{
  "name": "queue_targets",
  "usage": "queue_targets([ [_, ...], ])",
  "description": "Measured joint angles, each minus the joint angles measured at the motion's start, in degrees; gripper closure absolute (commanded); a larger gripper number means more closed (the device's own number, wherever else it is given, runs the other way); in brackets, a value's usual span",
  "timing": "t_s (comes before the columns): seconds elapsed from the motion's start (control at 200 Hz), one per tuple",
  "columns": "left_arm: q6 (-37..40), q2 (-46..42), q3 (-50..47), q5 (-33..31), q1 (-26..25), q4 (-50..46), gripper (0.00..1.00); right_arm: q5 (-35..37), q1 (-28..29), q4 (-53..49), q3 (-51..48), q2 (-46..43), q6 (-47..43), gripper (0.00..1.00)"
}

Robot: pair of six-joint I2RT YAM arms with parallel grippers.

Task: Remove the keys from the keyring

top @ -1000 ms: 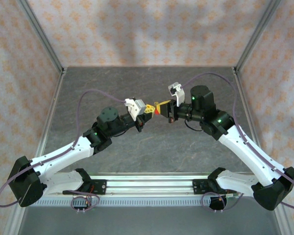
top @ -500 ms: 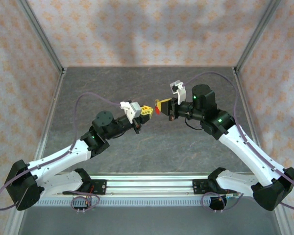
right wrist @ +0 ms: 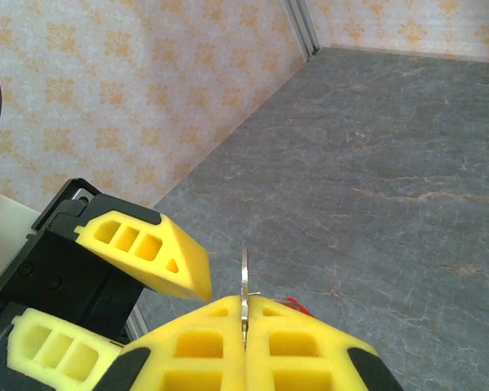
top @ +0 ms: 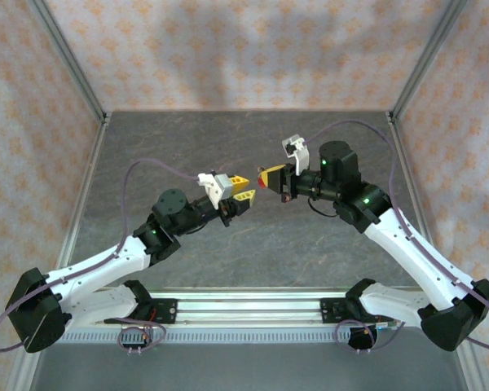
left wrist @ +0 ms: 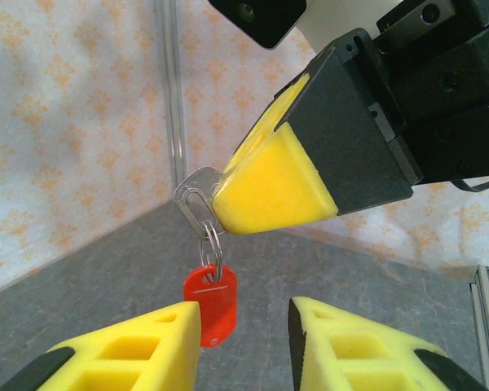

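Top external view first: on the left, my left tool (top: 243, 186) hangs above the surface (top: 228, 244) with its jaws apart and nothing between them. From its wrist camera I see the red tag (left wrist: 211, 305) dangling just beyond its two yellow fingers (left wrist: 122, 358), touching neither. The tag hangs from the small keyring (left wrist: 211, 242), which is threaded through the head of a metal key (left wrist: 192, 195). Further right, my right tool (top: 266, 177) is closed on that key and holds the whole bunch in the air, with only the key's far end caught between its pads.

My worry is that narrow hold. If I close the left tool on the tag and pull at an angle, I think the key could slide out of the foam and the bunch would drop to the surface. The tag also hangs free, so a fast approach could knock it aside and my jaws would close on air.
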Motion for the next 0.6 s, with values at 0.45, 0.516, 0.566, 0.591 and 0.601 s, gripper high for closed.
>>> queue_targets([
  [0.45, 1.3, 4.1, 5.7, 0.2, 0.0, -2.3, 0.64, -1.2, 0.0, 0.0, 0.0, 0.0, -0.3, 1.0],
  [0.516, 1.3, 4.5, 6.0, 0.2, 0.0, -2.4, 0.69, -1.4, 0.0, 0.0, 0.0, 0.0, -0.4, 1.0],
  [0.566, 1.4, 4.9, 6.3, 0.2, 0.0, -2.6, 0.74, -1.4, 0.0, 0.0, 0.0, -0.1, -0.4, 1.0],
  [0.591, 1.4, 5.1, 6.4, 0.2, 0.0, -2.8, 0.76, -1.4, 0.0, 0.0, 0.0, -0.1, -0.4, 1.0],
  [0.601, 1.6, 5.2, 6.5, 0.2, 0.0, -2.8, 0.78, -1.4, 0.0, 0.0, 0.0, -0.1, -0.4, 1.0],
])
